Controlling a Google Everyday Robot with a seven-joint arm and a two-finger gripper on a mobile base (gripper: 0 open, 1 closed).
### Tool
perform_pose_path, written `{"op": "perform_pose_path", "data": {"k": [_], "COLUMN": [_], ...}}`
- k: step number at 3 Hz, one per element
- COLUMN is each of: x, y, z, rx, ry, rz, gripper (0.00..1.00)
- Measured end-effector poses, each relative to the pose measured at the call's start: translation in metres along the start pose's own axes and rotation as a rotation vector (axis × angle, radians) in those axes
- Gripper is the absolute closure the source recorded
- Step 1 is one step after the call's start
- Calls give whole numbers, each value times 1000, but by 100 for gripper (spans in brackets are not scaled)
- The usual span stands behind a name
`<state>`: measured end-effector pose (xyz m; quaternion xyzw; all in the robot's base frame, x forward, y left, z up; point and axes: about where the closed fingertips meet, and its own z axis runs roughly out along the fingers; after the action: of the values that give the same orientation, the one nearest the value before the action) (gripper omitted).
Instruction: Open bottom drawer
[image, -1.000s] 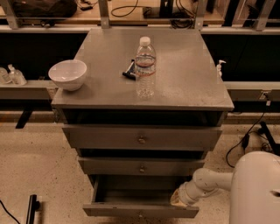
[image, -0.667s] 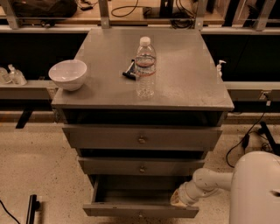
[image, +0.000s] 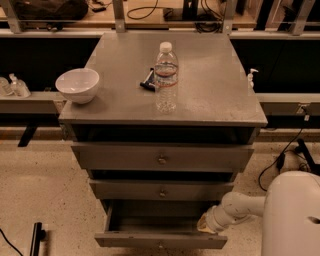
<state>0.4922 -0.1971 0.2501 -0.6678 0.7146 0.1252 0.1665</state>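
Observation:
The grey cabinet (image: 165, 107) has three drawers. The bottom drawer (image: 160, 240) stands pulled out toward me, its dark inside showing and its small round knob (image: 161, 245) at the frame's lower edge. The two drawers above it, each with a centre knob, are closed. My white arm (image: 240, 207) reaches in from the lower right, and the gripper (image: 204, 226) sits at the right end of the open bottom drawer, just behind its front panel. Its tip is visible above the panel.
On the cabinet top stand a white bowl (image: 77, 85) at the left edge, a clear water bottle (image: 166, 77) in the middle and a small dark tool (image: 147, 81) beside it. My white base (image: 292, 215) fills the lower right. Cables (image: 285, 155) lie on the floor at right.

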Motion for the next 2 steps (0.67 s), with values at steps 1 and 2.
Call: {"op": "perform_pose_path", "data": {"k": [1, 2], "x": [5, 6], "y": [-11, -17], "z": [14, 35], "rx": [37, 40], "ry": [-8, -25], "rz": [31, 39], "gripper": [100, 100]}}
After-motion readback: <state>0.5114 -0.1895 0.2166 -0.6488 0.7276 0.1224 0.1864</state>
